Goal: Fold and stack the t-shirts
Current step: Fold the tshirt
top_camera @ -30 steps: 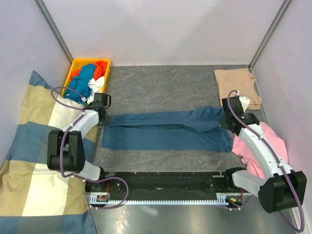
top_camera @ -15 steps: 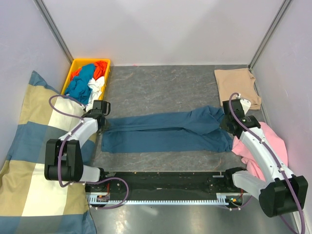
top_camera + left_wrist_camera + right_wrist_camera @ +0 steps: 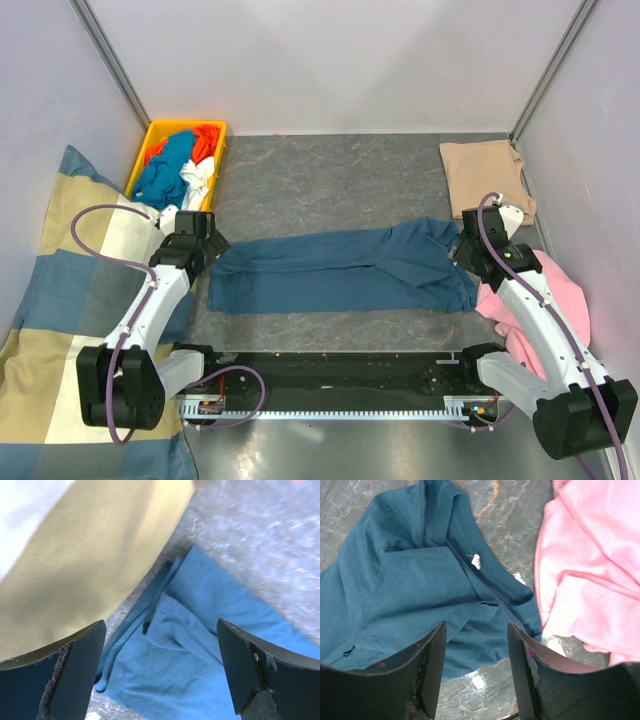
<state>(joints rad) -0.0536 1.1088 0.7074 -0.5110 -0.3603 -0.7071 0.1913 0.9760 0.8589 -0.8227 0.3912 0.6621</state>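
A dark teal-blue t-shirt [image 3: 340, 270] lies folded into a long band across the middle of the table. Its left end shows in the left wrist view [image 3: 200, 645]. Its collar end with a white tag shows in the right wrist view [image 3: 410, 580]. My left gripper [image 3: 203, 244] [image 3: 162, 672] hangs open just above the shirt's left end, with nothing between its fingers. My right gripper [image 3: 468, 252] [image 3: 476, 672] is open over the collar end, also empty. A tan t-shirt [image 3: 485, 175] lies folded at the back right. A pink t-shirt [image 3: 545, 290] [image 3: 590, 570] lies crumpled beside the collar.
A yellow bin [image 3: 160, 128] with blue, white and red clothes stands at the back left. A big checked cushion [image 3: 70, 330] [image 3: 90, 570] fills the left side beside the left arm. Walls close in the left, right and back.
Both grippers were shut on the ends of the teal t-shirt and have opened and let go. The left gripper has drawn back slightly to the left. The shirt rests flat.
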